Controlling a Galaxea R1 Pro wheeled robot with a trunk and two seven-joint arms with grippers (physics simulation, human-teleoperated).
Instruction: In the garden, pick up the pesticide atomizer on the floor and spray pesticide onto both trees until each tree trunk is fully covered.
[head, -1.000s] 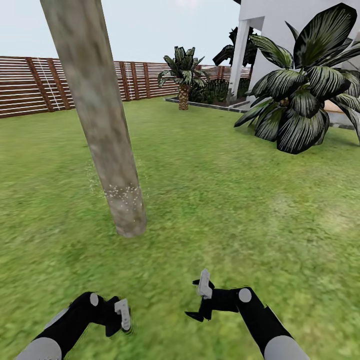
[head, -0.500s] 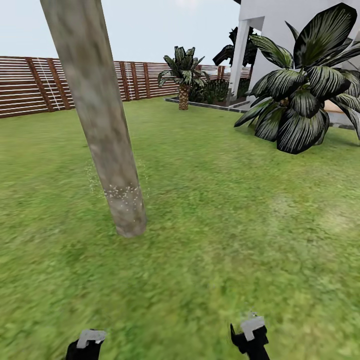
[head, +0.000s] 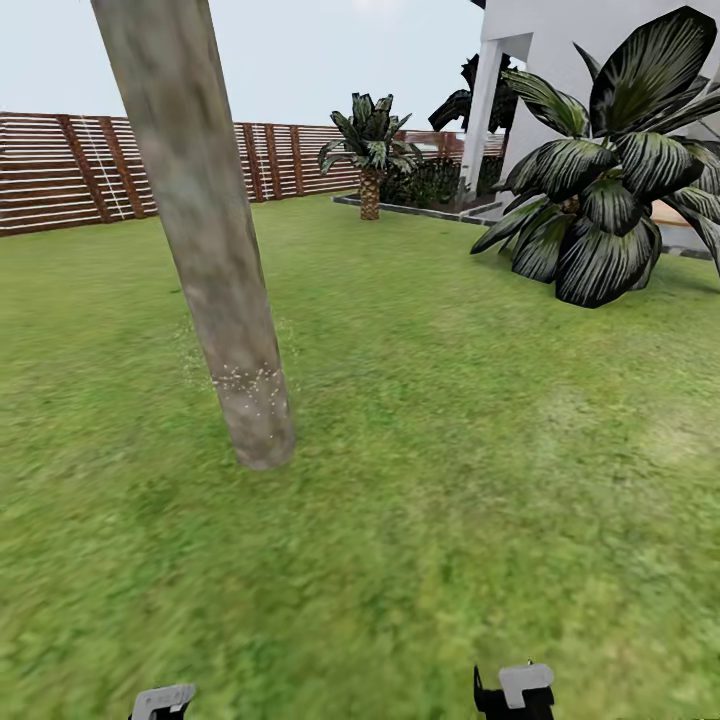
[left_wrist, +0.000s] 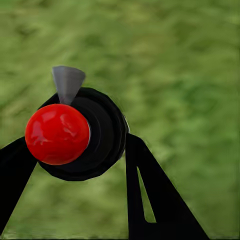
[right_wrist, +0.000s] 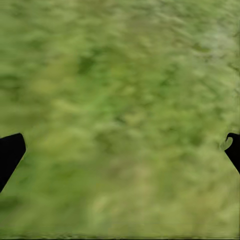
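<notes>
The left gripper (left_wrist: 75, 150) is clamped on the pesticide atomizer (left_wrist: 80, 132), its red top and grey nozzle over the grass (head: 430, 470). Ahead-left, the tree trunk (head: 215, 260) carries pale specks only low down, so spraying looks unfinished; aiming higher seems next. The right gripper (right_wrist: 120, 150) hangs spread and empty. A wooden fence (head: 60, 170) and white house (head: 560, 60) ring the lawn.

The tree trunk (head: 210, 250) rises from the lawn (head: 430, 420), leaning. Behind it runs the fence (head: 60, 170). To the trunk's right and farther back stands a small palm (head: 368, 150); farther right, a broad-leaved plant (head: 610, 190) sits before the house (head: 560, 60).
</notes>
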